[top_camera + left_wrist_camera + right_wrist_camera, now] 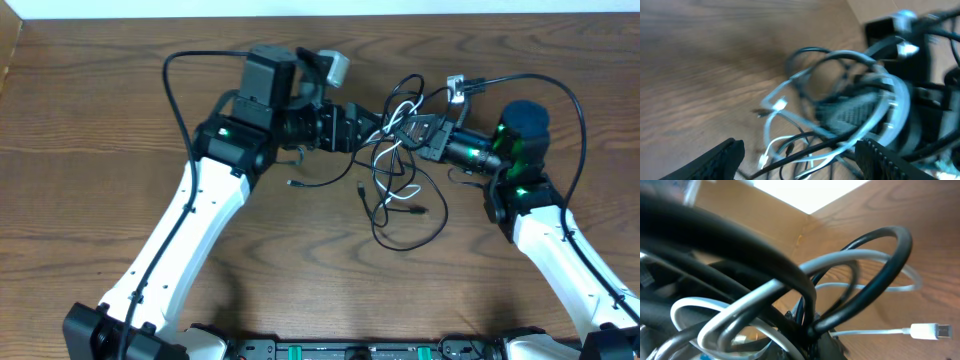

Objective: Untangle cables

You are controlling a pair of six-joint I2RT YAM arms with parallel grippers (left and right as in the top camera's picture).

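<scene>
Both arms are meeting at the knot, with the untangling only partly done.
Overhead, the black cable (404, 243) and white cable (383, 176) are hanging knotted above the counter (100, 150), between the left gripper (375, 128) and right gripper (415, 130). In the left wrist view, the left gripper is standing spread around white loops. In the right wrist view, the right gripper is pressing together, seemingly pinching the black cable. The next move is probably calling for the left gripper to close on white and draw it away.
</scene>
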